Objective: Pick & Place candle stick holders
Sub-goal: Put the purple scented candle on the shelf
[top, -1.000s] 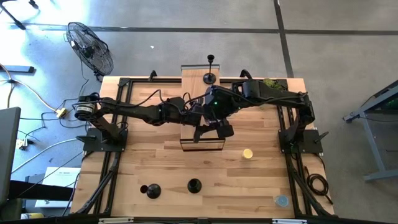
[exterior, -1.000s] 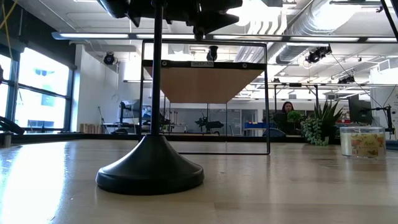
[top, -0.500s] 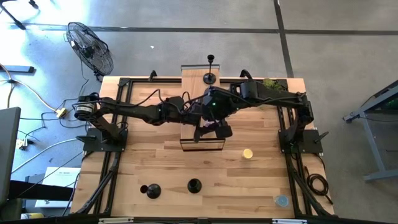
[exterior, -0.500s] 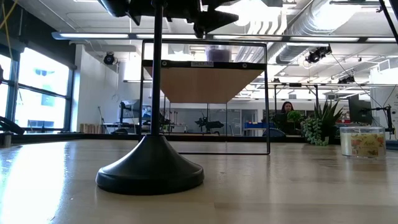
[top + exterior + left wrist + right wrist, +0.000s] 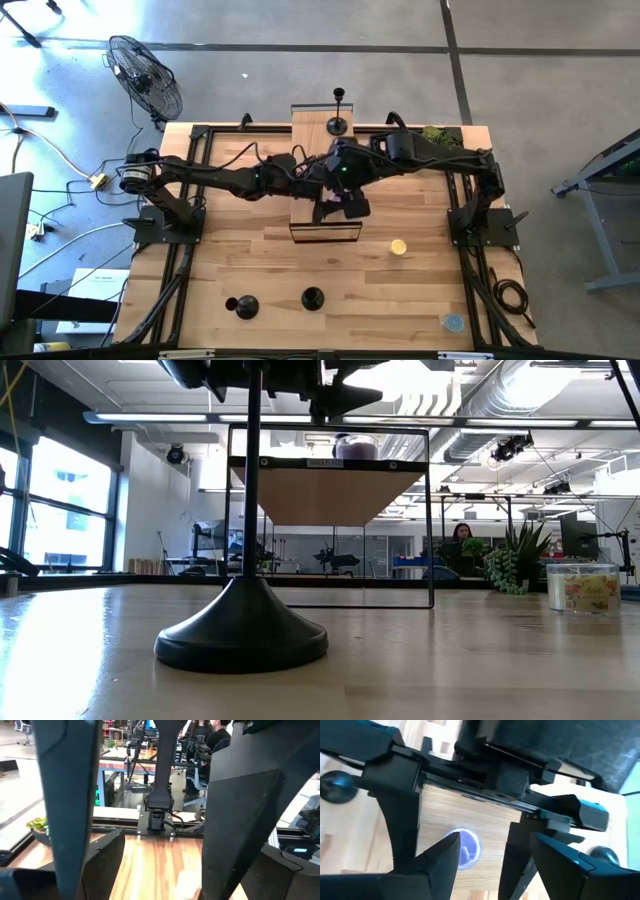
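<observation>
High view: the table [image 5: 250, 250] carries a shelf [image 5: 310, 122] at its middle back, and both arms reach in from their sides to meet above it. One holder [image 5: 339, 124] stands upright on the shelf's far end, probably already placed. The other two holders [image 5: 242, 306] [image 5: 312, 298] stand near each other on the table's near edge, well apart from both grippers, so they likely wait their turn.

The left arm stretches almost level across the table. The left gripper [image 5: 150, 820] has its jaws wide apart with nothing between them. The right arm bends back from its side, and the right gripper [image 5: 495, 842] points down over the shelf top, jaws apart. A small purple jar [image 5: 464, 849] sits on the wood below them, not gripped. Crowding both grippers over one spot looks like a hand-off or a release on the shelf.
</observation>
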You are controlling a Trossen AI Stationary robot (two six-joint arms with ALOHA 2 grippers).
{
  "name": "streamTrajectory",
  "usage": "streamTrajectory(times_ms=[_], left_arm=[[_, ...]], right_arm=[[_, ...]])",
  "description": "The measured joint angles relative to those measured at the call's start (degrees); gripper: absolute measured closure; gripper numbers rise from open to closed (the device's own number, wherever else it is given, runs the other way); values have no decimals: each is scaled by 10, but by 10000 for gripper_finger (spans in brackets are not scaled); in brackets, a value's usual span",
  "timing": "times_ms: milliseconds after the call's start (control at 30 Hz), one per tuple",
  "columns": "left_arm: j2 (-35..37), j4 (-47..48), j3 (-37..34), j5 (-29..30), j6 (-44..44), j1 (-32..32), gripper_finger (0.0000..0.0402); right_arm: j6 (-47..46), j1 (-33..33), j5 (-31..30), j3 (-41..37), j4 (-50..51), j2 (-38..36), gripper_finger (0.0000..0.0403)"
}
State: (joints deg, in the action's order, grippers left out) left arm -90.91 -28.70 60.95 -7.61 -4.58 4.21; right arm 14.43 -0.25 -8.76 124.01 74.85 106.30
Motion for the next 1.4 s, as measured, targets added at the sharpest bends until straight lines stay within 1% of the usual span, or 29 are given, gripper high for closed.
streamTrajectory(times_ms=[133,233,333,400,533,633,700,800,933,1000,1067,1200,1300,1400], left_arm=[[5,0,-1,-2,0,-1,67],[14,-3,-2,4,1,-1,67],[35,-11,-1,10,5,-1,67],[51,-11,-1,12,13,0,67],[89,-13,-1,8,17,0,67],[117,6,-1,7,17,0,67],[132,14,-1,7,15,-1,67],[159,54,-1,7,12,-1,67],[192,102,-1,6,11,-1,67],[207,121,-1,6,11,-1,67],[219,127,-1,5,11,-1,67],[234,126,-1,-12,-9,-1,67],[245,122,-1,-25,-59,-1,67],[252,122,-1,-37,-106,-1,67]], right_arm=[[21,9,-64,0,-6,-19,168],[43,24,-137,0,-26,-42,169],[50,43,-195,0,-49,-72,169],[34,54,-216,0,-56,-95,169],[-27,74,-237,0,-56,-136,169],[-83,86,-234,0,-47,-164,169],[-124,93,-211,0,-33,-184,169],[-190,99,-156,0,3,-208,169],[-271,103,-73,0,86,-228,169],[-309,110,-52,0,134,-232,169],[-337,121,-52,-9,153,-233,169],[-337,146,-50,-76,129,-252,169],[-352,159,-89,-148,126,-269,169],[-369,164,-121,-237,89,-289,169]])
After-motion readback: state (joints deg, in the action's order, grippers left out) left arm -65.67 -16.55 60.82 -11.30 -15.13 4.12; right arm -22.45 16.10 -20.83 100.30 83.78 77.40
